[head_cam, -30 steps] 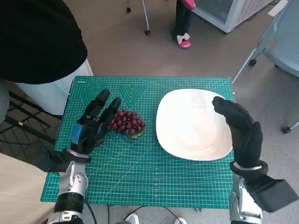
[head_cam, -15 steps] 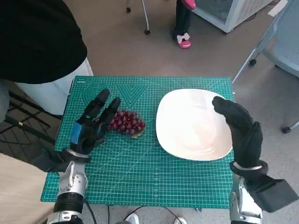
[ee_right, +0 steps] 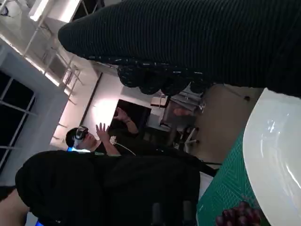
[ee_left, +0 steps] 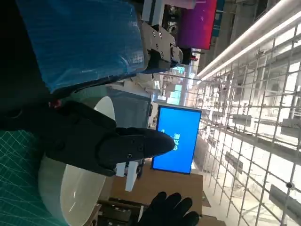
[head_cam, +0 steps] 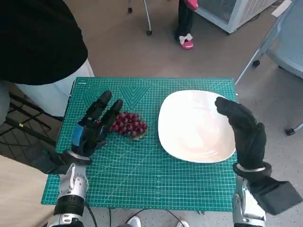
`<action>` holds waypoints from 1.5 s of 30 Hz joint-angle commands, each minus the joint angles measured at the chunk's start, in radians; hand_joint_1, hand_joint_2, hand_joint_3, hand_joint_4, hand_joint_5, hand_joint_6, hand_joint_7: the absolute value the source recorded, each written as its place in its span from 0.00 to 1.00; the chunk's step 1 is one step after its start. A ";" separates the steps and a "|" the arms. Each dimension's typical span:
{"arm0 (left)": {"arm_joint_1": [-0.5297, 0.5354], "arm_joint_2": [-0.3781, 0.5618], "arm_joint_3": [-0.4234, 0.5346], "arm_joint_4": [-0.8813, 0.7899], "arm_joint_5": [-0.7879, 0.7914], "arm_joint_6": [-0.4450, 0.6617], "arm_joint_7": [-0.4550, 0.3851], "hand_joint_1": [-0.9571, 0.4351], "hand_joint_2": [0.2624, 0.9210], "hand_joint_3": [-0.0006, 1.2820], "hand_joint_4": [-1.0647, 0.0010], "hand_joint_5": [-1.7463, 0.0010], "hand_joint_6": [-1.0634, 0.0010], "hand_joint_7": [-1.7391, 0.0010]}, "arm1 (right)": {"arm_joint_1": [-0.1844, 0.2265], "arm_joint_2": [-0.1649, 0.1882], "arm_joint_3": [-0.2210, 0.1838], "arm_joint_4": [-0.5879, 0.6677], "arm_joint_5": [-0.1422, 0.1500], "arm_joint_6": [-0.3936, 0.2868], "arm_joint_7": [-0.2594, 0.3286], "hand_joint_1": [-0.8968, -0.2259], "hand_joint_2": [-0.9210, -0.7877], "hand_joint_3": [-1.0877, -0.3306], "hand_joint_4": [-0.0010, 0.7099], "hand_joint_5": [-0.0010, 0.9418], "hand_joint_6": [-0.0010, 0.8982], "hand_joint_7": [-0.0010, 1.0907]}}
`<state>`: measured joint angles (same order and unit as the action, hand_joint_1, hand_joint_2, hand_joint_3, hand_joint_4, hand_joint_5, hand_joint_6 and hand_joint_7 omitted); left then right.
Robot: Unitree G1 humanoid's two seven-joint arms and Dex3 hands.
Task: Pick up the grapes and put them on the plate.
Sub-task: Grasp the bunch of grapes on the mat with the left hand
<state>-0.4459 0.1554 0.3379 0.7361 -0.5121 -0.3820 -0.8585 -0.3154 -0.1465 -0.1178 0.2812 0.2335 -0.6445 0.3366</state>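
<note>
Grapes [head_cam: 128, 125], dark red in a small bunch, lie on the green mat [head_cam: 142, 179] beside the white plate [head_cam: 194, 127]. Left hand [head_cam: 92, 127] hovers above them, fingers spread. Right hand [head_cam: 244, 130] hangs open over the plate's edge.

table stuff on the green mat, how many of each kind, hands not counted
bunch of grapes: 1
white plate: 1
total: 2, both on the cutting mat

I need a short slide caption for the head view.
Blue-taped left hand is above the red grapes; gloved right hand hovers over the white plate.
</note>
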 commanded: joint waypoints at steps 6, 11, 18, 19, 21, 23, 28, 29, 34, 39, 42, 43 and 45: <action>-0.026 0.080 -0.047 -0.010 0.157 -0.108 0.085 0.26 1.00 0.14 0.85 1.00 0.75 1.00 | 0.006 0.008 0.001 0.010 0.004 0.016 0.002 0.42 0.00 0.28 0.60 0.00 0.10 0.35; -0.027 0.205 -0.135 -0.069 0.501 -0.240 0.316 0.25 0.99 0.04 0.94 1.00 0.81 1.00 | 0.007 0.009 0.001 0.008 0.002 0.018 0.000 0.42 0.00 0.28 0.60 0.00 0.10 0.35; -0.031 0.310 -0.230 -0.232 0.858 -0.158 0.541 0.27 0.88 0.01 0.99 1.00 0.89 1.00 | 0.007 0.010 0.001 0.008 0.004 0.021 0.001 0.42 0.00 0.28 0.59 0.00 0.11 0.36; -0.031 0.317 -0.242 -0.262 0.893 -0.121 0.553 0.29 0.86 0.01 1.00 1.00 0.89 1.00 | 0.007 0.010 0.001 0.008 0.005 0.021 0.001 0.42 0.00 0.28 0.59 0.00 0.11 0.36; -0.032 0.324 -0.265 -0.319 0.954 -0.041 0.567 0.32 0.82 0.01 1.00 1.00 0.90 1.00 | 0.006 0.009 0.001 0.008 0.006 0.022 0.002 0.42 0.00 0.29 0.59 0.00 0.11 0.36; -0.035 0.324 -0.287 -0.364 1.004 0.034 0.573 0.36 0.79 0.01 1.00 1.00 0.90 1.00 | 0.006 0.009 0.000 0.009 0.006 0.022 0.002 0.42 0.00 0.29 0.59 0.00 0.10 0.36; -0.034 0.320 -0.321 -0.428 1.057 0.144 0.580 0.43 0.72 0.00 1.00 1.00 0.89 0.99 | 0.006 0.009 0.000 0.011 0.006 0.022 0.003 0.42 0.00 0.29 0.59 0.00 0.10 0.36; -0.031 0.321 -0.325 -0.438 1.060 0.157 0.583 0.44 0.72 0.00 1.00 1.00 0.89 0.99 | 0.006 0.009 0.000 0.011 0.006 0.022 0.003 0.42 0.00 0.29 0.59 0.00 0.10 0.36; -0.075 0.315 -0.424 -0.453 1.171 0.287 0.578 0.50 0.67 0.00 1.00 1.00 0.86 0.99 | 0.006 0.010 -0.002 0.013 0.004 0.019 0.003 0.42 0.00 0.29 0.59 0.00 0.10 0.36; -0.161 0.287 -0.545 -0.396 1.281 0.428 0.533 0.56 0.64 0.01 1.00 1.00 0.84 0.99 | 0.005 0.010 -0.003 0.018 0.002 0.016 0.003 0.42 0.00 0.29 0.59 0.00 0.10 0.37; -0.199 0.274 -0.583 -0.350 1.288 0.474 0.512 0.56 0.64 0.01 1.00 1.00 0.84 0.99 | 0.005 0.010 -0.003 0.019 0.002 0.015 0.002 0.41 0.00 0.29 0.59 0.00 0.10 0.37; -0.212 0.270 -0.595 -0.333 1.288 0.484 0.506 0.56 0.64 0.01 1.00 1.00 0.84 0.99 | 0.005 0.010 -0.004 0.019 0.001 0.014 0.002 0.41 0.00 0.29 0.59 0.00 0.10 0.37; -0.235 0.264 -0.616 -0.299 1.286 0.500 0.496 0.57 0.64 0.01 1.00 1.00 0.84 0.99 | 0.006 0.010 -0.004 0.019 0.001 0.014 0.002 0.41 0.00 0.29 0.60 0.00 0.10 0.37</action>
<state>-0.6365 0.4266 -0.2467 0.3916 0.7690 0.0881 -0.3423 -0.3271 -0.1370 -0.1186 0.2848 0.2327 -0.6389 0.3367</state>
